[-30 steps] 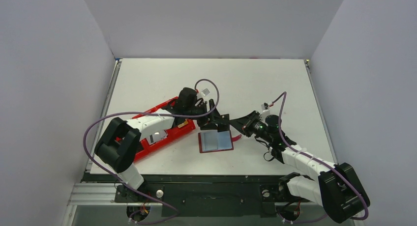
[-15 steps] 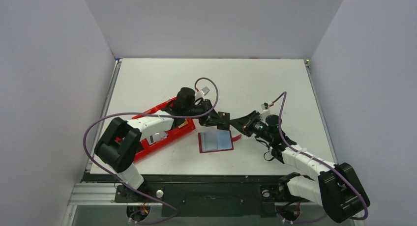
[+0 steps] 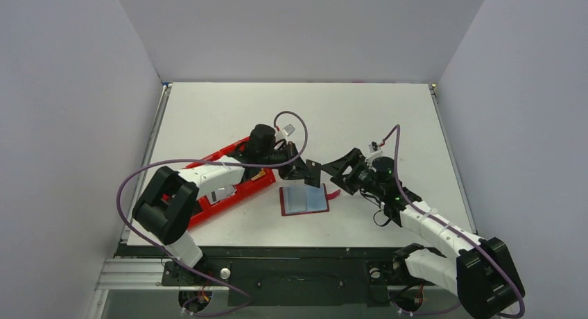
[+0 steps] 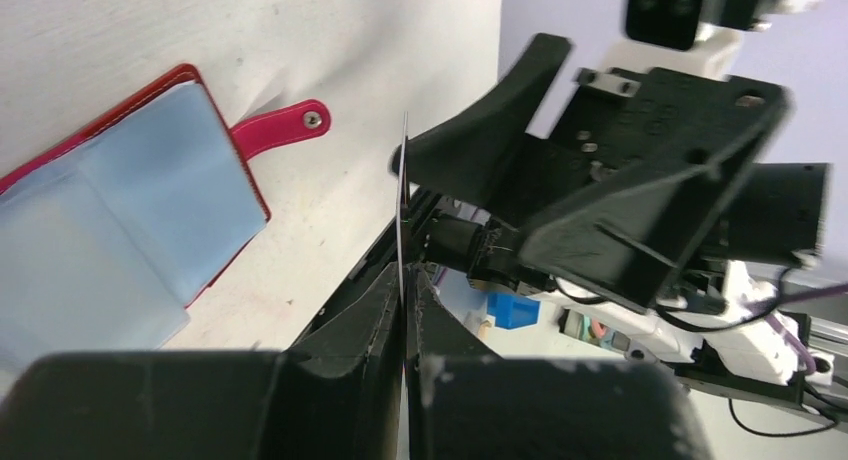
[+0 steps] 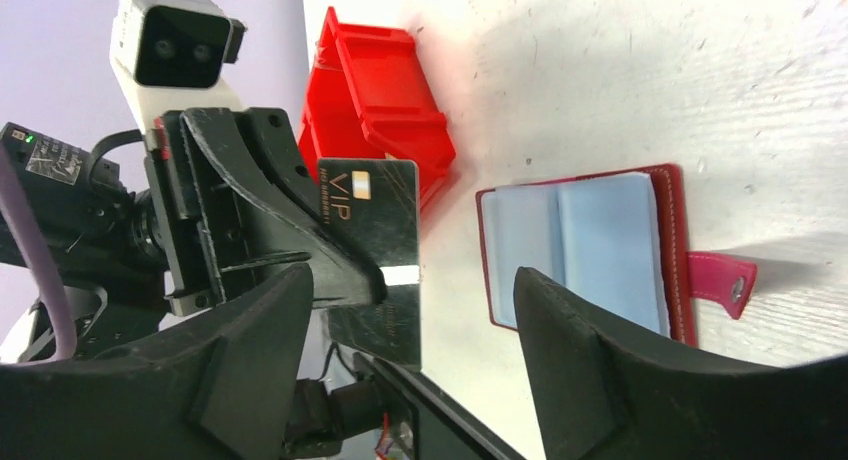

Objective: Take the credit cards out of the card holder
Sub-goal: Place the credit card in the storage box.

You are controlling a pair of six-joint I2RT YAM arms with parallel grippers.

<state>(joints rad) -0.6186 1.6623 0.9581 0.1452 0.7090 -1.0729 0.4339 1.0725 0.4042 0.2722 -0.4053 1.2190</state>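
The card holder (image 3: 303,200) lies open on the table, pale blue sleeves up and its red strap tab (image 3: 333,193) pointing right. It also shows in the left wrist view (image 4: 120,210) and in the right wrist view (image 5: 580,250). My left gripper (image 3: 306,169) (image 4: 405,275) is shut on a dark, glossy credit card (image 5: 375,230) marked VIP. It holds the card upright above the holder's far edge, and the card is edge-on in its own view (image 4: 403,200). My right gripper (image 3: 335,171) (image 5: 412,273) faces that card, jaws wide open and holding nothing.
A bright red compartment tray (image 3: 229,184) (image 5: 375,90) lies under the left arm, left of the holder, with a tan card (image 3: 259,174) and a grey card (image 3: 222,193) in it. White walls ring the table.
The left gripper has shut on the card. The right gripper, shut on it earlier, has opened, let go and drawn slightly back.
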